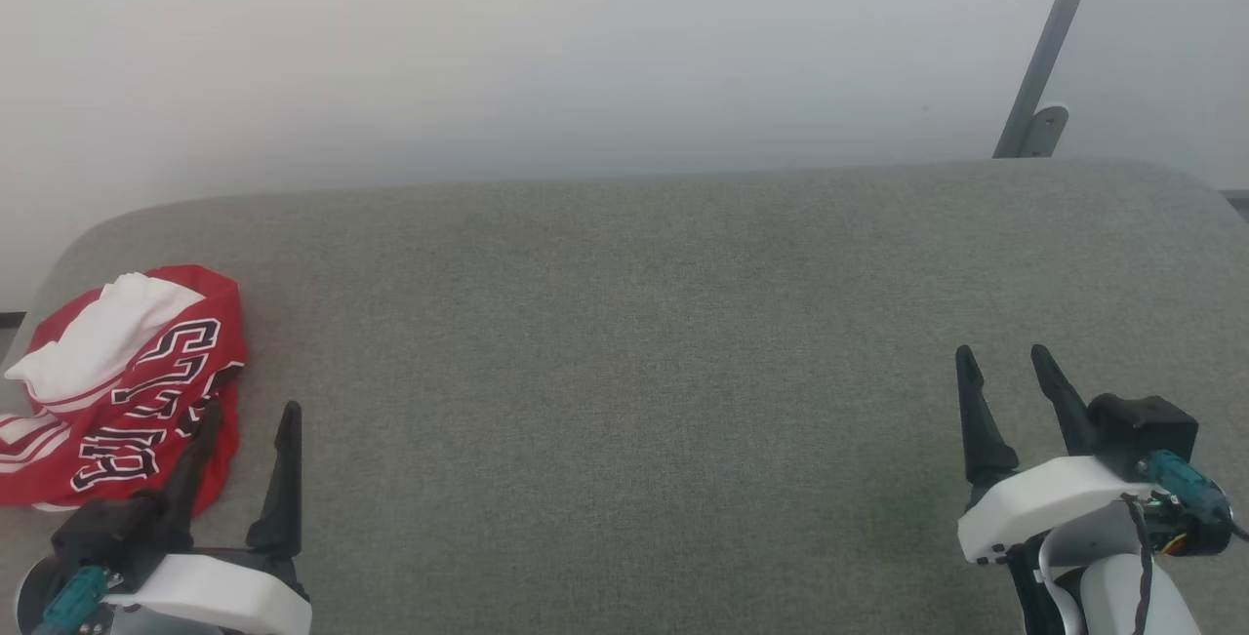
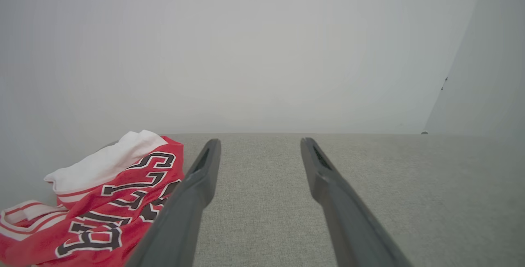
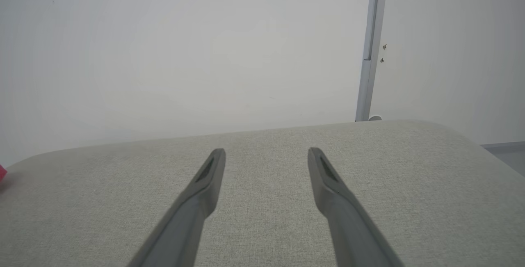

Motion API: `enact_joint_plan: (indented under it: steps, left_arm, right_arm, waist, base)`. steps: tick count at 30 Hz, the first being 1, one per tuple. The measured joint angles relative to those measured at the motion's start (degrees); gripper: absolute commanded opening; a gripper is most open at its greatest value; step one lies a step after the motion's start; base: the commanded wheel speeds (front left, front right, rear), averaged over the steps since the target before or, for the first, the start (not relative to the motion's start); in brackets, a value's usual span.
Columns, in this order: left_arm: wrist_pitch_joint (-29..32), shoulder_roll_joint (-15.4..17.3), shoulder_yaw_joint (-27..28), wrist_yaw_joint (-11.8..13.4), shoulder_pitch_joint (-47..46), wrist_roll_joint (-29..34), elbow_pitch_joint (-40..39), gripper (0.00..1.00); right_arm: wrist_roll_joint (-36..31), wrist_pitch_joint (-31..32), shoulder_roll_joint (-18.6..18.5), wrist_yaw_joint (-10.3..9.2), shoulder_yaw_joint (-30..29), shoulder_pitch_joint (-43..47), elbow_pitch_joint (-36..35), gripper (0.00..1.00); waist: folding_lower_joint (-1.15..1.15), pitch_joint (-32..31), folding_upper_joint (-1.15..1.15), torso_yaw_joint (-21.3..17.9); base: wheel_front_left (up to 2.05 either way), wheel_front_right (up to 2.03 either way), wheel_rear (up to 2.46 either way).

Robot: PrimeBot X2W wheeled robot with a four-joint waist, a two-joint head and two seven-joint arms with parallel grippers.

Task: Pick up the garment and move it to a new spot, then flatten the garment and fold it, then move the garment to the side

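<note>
Crumpled garment at the far-left edge of the table, just beside your left gripper; right gripper well apart, at the right. Both sets of fingers stand fully spread and hold nothing. Risks as you reach: pinching a single loose layer would likely let the bundle trail or slide off the rounded left corner, and the grey woven cover may drag the cloth. Behind: plain pale wall, with a slanted metal post at right.
</note>
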Motion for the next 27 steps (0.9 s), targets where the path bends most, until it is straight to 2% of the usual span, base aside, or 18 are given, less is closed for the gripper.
enact_joint_plan:
  steps: [14, 27]
  left_arm:
    - [-1.4, 1.4, -0.8, 0.0, 0.6, 3.2, -0.5, 1.00]
    - [-1.4, 1.1, 0.0, 0.0, 1.2, 2.5, -0.5, 1.00]
  right_arm:
    - [-5.9, -1.3, 0.0, 0.00, 0.1, 0.0, 0.0, 1.00]
    - [-6.3, -1.5, 0.0, 0.00, -0.1, 0.0, -0.1, 1.00]
  waist:
    - [0.00, -0.4, 0.00, -0.1]
    - [0.00, -0.5, 0.00, 0.1]
  base:
    - [0.00, 0.00, 0.00]
    - [0.00, 0.00, 0.00]
